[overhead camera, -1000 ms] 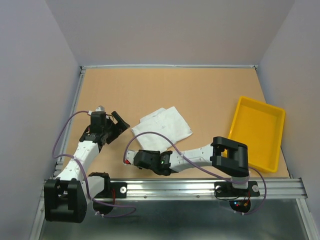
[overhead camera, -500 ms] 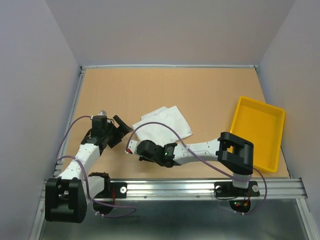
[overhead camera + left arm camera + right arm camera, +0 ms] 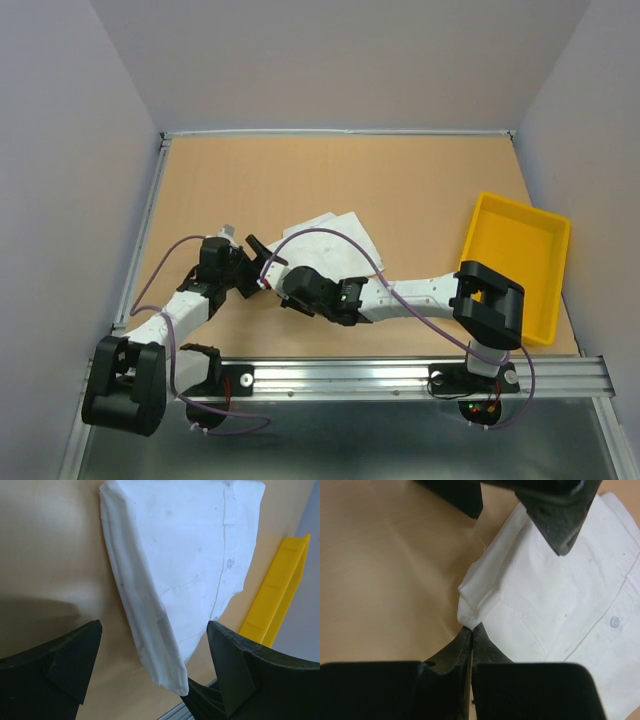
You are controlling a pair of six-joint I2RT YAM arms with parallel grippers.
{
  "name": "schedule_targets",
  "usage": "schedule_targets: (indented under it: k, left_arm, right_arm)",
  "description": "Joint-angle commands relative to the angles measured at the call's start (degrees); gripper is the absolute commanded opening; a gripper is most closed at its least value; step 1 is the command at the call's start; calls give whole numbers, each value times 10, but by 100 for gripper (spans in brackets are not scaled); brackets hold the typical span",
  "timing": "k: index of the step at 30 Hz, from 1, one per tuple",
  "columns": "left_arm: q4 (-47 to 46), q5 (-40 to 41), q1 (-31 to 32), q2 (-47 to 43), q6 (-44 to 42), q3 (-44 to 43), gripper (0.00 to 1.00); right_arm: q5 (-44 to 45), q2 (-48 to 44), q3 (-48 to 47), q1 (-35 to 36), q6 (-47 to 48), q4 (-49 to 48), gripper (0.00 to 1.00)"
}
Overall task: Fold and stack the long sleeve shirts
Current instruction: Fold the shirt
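1. The white shirt [image 3: 335,240] is lying folded into a compact bundle on the table [image 3: 400,180], near the middle and toward the front edge. Its button strip is facing up (one button is showing in the right wrist view).
2. The right gripper [image 3: 471,630] is reaching in from the right. Its jaws are pressed together and are pinching the shirt [image 3: 555,595] at its near left corner, where the fabric is bunching slightly.
3. The left gripper [image 3: 153,625] is hanging just above the same corner. Its fingers are spread wide on either side of the folded edge of the shirt [image 3: 185,555], and they are gripping nothing.
4. The two grippers are nearly meeting at that corner in the overhead view.
5. The yellow tray [image 3: 472,235] is sitting well apart from the shirt at the right side of the table.
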State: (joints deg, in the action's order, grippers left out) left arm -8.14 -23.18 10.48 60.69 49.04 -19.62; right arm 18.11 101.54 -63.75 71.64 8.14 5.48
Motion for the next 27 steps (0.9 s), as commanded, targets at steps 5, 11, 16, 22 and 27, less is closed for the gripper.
schedule_targets:
  k: [5, 11, 16, 22, 27]
  left_arm:
    - [-105, 40, 64, 61, 69, 18, 99]
    - [-138, 79, 81, 62, 120, 56, 98]
    - [-174, 85, 93, 96, 137, 52, 96]
    - [-200, 87, 118, 159, 152, 31, 82]
    - [-166, 88, 118, 134, 143, 26, 40]
  right_arm:
    - [-12, -27, 15, -2, -24, -45, 1]
    - [-15, -36, 20, -4, -32, -49, 1]
    - [-23, -37, 25, -4, -44, -76, 1]
    - [-24, -41, 27, -4, -54, -83, 1]
    - [-19, -48, 38, -4, -65, -87, 1]
